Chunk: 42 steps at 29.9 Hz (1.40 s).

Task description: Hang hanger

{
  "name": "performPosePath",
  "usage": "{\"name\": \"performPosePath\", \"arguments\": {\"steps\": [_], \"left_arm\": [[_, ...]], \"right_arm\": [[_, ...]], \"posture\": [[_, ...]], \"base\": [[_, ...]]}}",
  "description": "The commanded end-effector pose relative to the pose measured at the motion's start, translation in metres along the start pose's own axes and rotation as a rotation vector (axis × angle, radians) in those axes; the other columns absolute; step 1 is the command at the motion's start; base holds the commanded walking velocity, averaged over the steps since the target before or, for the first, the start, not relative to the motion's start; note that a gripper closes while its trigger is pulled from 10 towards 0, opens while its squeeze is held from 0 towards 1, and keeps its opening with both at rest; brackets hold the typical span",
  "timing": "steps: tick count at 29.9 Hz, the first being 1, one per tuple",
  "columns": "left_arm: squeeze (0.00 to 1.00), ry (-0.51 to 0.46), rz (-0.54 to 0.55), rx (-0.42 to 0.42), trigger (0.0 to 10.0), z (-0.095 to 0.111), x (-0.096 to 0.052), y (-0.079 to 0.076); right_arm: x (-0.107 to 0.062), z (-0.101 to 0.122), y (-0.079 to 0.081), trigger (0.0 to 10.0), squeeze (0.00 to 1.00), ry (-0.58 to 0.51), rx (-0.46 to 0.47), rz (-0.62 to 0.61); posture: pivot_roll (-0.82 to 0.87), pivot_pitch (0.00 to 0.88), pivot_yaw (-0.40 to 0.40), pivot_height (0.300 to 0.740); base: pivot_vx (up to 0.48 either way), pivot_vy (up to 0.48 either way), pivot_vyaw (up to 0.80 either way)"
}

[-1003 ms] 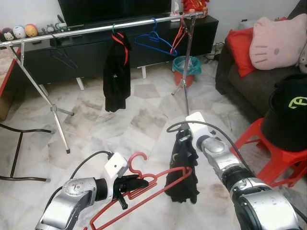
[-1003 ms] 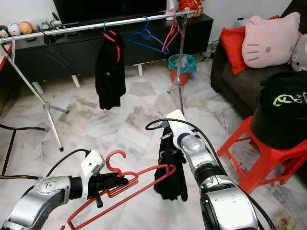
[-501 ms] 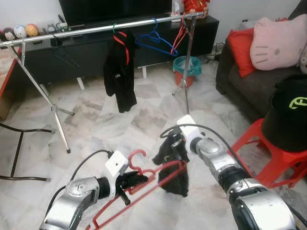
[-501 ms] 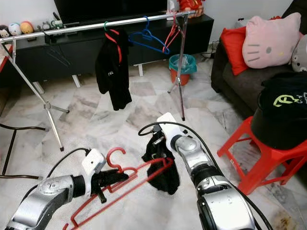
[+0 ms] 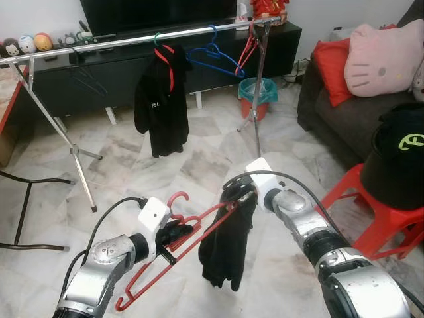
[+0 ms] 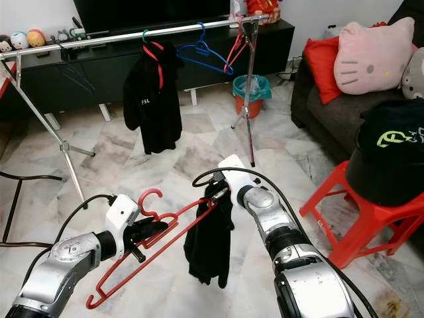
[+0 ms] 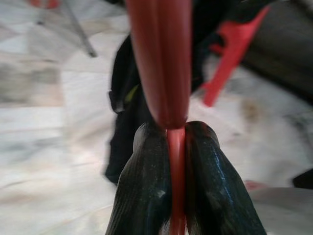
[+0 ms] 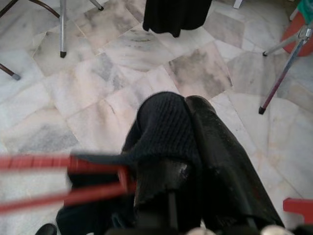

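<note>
Steel clothes rail point(image 5: 132, 40) ran across the far side at 12 o'clock and was the biggest item in play: thin tube on splayed legs, probably light enough to shift if bumped. It already carried a black shirt on a hanger point(image 5: 161, 99) near the middle, a blue hanger point(image 5: 215, 56) beside it and red hangers point(image 5: 248, 43) at the right-hand end. Best free span looked to be at 11 o'clock, left of the shirt.

Sofa point(image 5: 344, 112) with a pink cushion point(image 5: 384, 56) sat at 2 o'clock, and a red stool point(image 5: 377, 212) under a black bag point(image 5: 397, 159) at 3 o'clock, close to the right arm's elbow.

Black garment point(image 5: 228, 245) hung limp between the arms: soft, floppy, likely to slide off the hanger arm. The right gripper point(image 5: 233, 197) was clamped on its top edge, right at the tip of the red hanger point(image 6: 156, 242).

That hanger looked like thin rigid plastic, light, a bit springy. It was tilted, hook up, low in front between the arms. The left gripper point(image 6: 147, 233) was pinched tight on it just below the hook; the left wrist view showed both fingers point(image 7: 146, 186) squeezing the red bar. Good hold point, since it kept the hook free for the rail.

Teal bin point(image 5: 257, 93) stood by the rail's right leg.
</note>
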<state>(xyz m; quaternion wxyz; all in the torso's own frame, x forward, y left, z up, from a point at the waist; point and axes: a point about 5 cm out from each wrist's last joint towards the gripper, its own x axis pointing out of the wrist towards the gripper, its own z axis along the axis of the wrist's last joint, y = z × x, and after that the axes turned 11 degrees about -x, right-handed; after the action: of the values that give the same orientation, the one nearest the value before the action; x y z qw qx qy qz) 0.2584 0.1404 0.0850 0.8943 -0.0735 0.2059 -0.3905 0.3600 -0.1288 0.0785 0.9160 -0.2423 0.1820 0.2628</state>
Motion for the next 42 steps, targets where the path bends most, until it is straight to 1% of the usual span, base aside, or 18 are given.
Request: {"name": "performPosePath", "arguments": {"steps": [1, 2, 3, 4, 6, 10, 11, 15, 17, 20, 24, 26, 30, 34, 39, 41, 42], "left_arm": [[0.00, -0.005, -0.071, -0.021, 10.0, 0.004, -0.004, -0.007], [0.00, -0.005, -0.071, -0.021, 10.0, 0.004, -0.004, -0.007], [0.00, 0.022, -0.099, -0.016, 10.0, 0.001, -0.006, -0.010], [0.00, 0.028, -0.107, -0.016, 10.0, 0.000, -0.006, -0.010], [0.00, 0.024, -0.095, -0.015, 10.0, 0.000, -0.006, -0.009], [0.00, 0.011, -0.031, -0.003, 10.0, 0.000, -0.002, -0.004], [0.00, -0.003, -0.007, -0.011, 10.0, 0.002, 0.002, -0.003], [0.00, -0.019, 0.026, 0.002, 10.0, 0.005, 0.006, -0.001], [0.00, -0.022, 0.034, 0.003, 10.0, 0.005, 0.007, -0.001], [0.00, -0.055, 0.079, 0.014, 10.0, 0.010, 0.009, 0.002], [0.00, -0.076, 0.107, 0.019, 10.0, 0.012, 0.010, 0.004], [0.00, -0.108, 0.136, 0.012, 10.0, 0.016, 0.011, 0.006], [0.00, -0.114, 0.141, 0.012, 10.0, 0.016, 0.012, 0.007], [0.00, -0.123, 0.170, 0.021, 10.0, 0.017, 0.012, 0.009], [0.00, -0.141, 0.203, 0.026, 10.0, 0.020, 0.013, 0.011], [0.00, -0.141, 0.197, 0.023, 10.0, 0.020, 0.014, 0.011], [0.00, -0.129, 0.157, 0.020, 10.0, 0.018, 0.014, 0.007]], "right_arm": [[0.000, 0.004, -0.001, 10.0, 0.00, -0.007, -0.008, -0.017], [0.000, 0.004, -0.001, 10.0, 0.00, -0.007, -0.008, -0.017], [0.001, 0.007, 0.001, 10.0, 0.00, -0.014, 0.009, -0.007], [0.001, 0.008, 0.001, 10.0, 0.00, -0.016, 0.012, -0.005], [0.001, 0.009, 0.001, 10.0, 0.00, -0.005, 0.031, -0.018], [0.002, 0.013, 0.003, 10.0, 0.00, -0.010, 0.060, -0.014], [0.002, 0.016, 0.004, 10.0, 0.00, -0.022, 0.063, -0.012], [0.000, 0.017, 0.002, 10.0, 0.00, -0.029, 0.071, -0.024], [-0.001, 0.016, 0.001, 10.0, 0.00, -0.028, 0.071, -0.027], [-0.002, 0.017, -0.003, 10.0, 0.00, -0.028, 0.073, -0.051], [-0.003, 0.018, -0.003, 10.0, 0.00, -0.027, 0.071, -0.056], [-0.003, 0.020, -0.001, 10.0, 0.00, -0.027, 0.069, -0.051], [-0.004, 0.020, 0.000, 10.0, 0.00, -0.023, 0.068, -0.051], [-0.005, 0.016, 0.001, 10.0, 0.00, 0.000, 0.070, -0.054], [-0.006, 0.016, 0.003, 10.0, 0.00, 0.005, 0.059, -0.049], [-0.006, 0.018, 0.004, 10.0, 0.00, -0.001, 0.056, -0.045], [-0.007, 0.019, 0.003, 10.0, 0.00, -0.004, 0.056, -0.047]], "posture": [[-0.01, 0.016, 0.014, 0.740], [-0.01, 0.016, 0.014, 0.740], [-0.01, 0.014, 0.014, 0.740], [-0.01, 0.014, 0.014, 0.740], [-0.01, 0.014, 0.014, 0.740], [-0.01, 0.008, 0.012, 0.740], [-0.02, 0.007, 0.014, 0.740], [-0.02, 0.004, 0.015, 0.740], [-0.02, 0.003, 0.015, 0.740], [-0.02, 0.003, 0.014, 0.740], [-0.02, 0.004, 0.014, 0.740], [-0.02, 0.005, 0.013, 0.740], [-0.02, 0.006, 0.013, 0.740], [-0.02, 0.007, 0.014, 0.740], [-0.02, 0.010, 0.015, 0.740], [-0.02, 0.009, 0.016, 0.740], [-0.02, 0.010, 0.016, 0.740]], "base": [[0.000, 0.000, 0.00], [0.000, 0.000, 0.00], [0.000, 0.000, 0.00], [0.000, 0.000, 0.00], [0.000, 0.000, 0.00], [0.000, 0.000, 0.00], [0.000, 0.000, 0.00], [0.000, 0.000, 0.00], [0.000, 0.000, 0.00], [0.000, 0.000, 0.00], [0.000, 0.000, 0.00], [0.000, 0.000, 0.00], [0.000, 0.000, 0.00], [0.000, 0.000, 0.00], [0.000, 0.000, 0.00], [0.000, 0.000, 0.00], [0.000, 0.000, 0.00]]}}
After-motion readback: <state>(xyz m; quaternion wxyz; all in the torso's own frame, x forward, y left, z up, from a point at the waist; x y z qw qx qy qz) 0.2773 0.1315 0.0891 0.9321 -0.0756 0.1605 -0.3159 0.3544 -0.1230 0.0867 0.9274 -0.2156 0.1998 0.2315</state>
